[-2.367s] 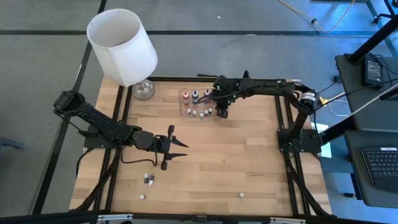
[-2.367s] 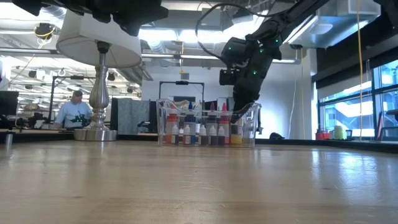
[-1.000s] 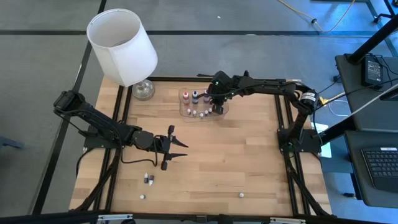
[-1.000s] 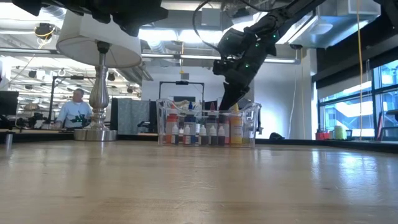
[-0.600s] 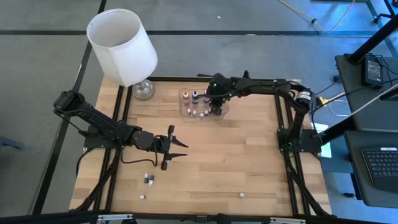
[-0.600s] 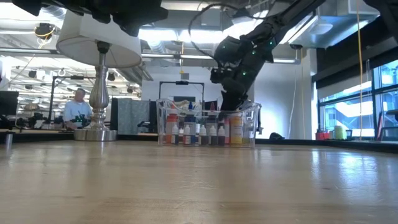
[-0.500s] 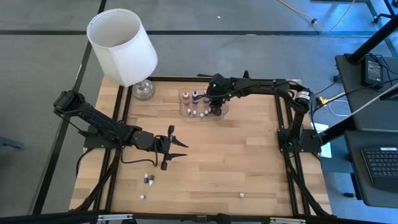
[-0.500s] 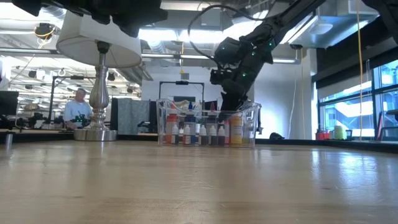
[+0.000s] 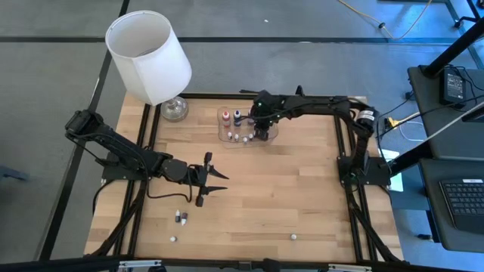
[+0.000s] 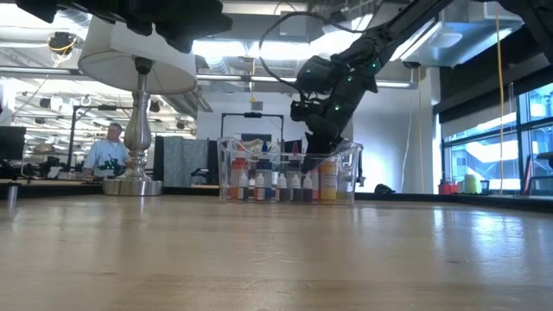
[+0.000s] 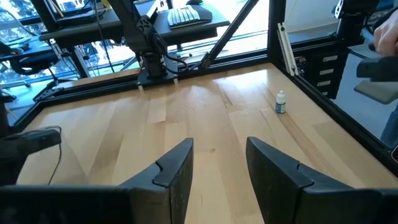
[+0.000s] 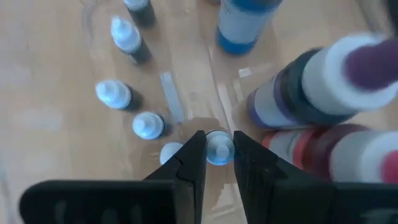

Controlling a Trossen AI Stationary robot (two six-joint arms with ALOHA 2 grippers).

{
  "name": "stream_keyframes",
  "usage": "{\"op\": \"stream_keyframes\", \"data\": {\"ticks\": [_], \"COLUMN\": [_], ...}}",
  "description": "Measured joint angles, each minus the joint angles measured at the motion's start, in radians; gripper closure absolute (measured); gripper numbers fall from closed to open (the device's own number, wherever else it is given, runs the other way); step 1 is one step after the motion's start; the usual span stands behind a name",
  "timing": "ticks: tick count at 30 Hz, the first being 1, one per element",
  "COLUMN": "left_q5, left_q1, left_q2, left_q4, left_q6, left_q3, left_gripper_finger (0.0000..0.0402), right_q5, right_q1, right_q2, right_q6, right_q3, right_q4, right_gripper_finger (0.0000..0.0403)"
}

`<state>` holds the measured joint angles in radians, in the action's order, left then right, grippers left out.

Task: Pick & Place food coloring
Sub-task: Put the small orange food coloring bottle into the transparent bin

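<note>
From above, my right tool (image 9: 262, 133) reaches down into the clear tray (image 9: 227, 139) near the table's (image 9: 302, 196) far edge, beside the lamp (image 9: 148, 57). My left tool (image 9: 215, 180) hovers over the table's middle with its fingers apart, holding nothing; two stray bottles (image 9: 181, 218) lie near the near edge.

From table height, my right tool (image 10: 316, 154) dips among the food coloring (image 10: 278, 183) standing in the tray.

My left wrist sees one small bottle (image 11: 280, 102) standing alone.

My right wrist shows my fingers (image 12: 194, 163) clamped on a tiny white-capped bottle (image 12: 217, 147), beside a purple bottle (image 12: 323, 84).
</note>
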<state>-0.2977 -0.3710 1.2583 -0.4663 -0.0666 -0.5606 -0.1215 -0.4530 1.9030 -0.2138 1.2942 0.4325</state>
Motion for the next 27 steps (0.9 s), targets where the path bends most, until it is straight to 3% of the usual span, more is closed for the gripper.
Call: {"op": "stream_keyframes", "data": {"ticks": [22, 27], "left_q5": [0.0, 0.0], "left_q1": [0.0, 0.0], "left_q2": [0.0, 0.0], "left_q4": [0.0, 0.001], "left_q6": [0.0, 0.0], "left_q3": [0.0, 0.0], "left_gripper_finger": [0.0256, 0.0258], "right_q5": [0.036, 0.036], "right_q1": [0.001, 0.001], "right_q2": [0.027, 0.027], "right_q6": [-0.008, -0.008], "right_q3": [0.002, 0.001], "right_q4": [-0.015, -0.012], "right_gripper_finger": [0.0326, 0.0308]}}
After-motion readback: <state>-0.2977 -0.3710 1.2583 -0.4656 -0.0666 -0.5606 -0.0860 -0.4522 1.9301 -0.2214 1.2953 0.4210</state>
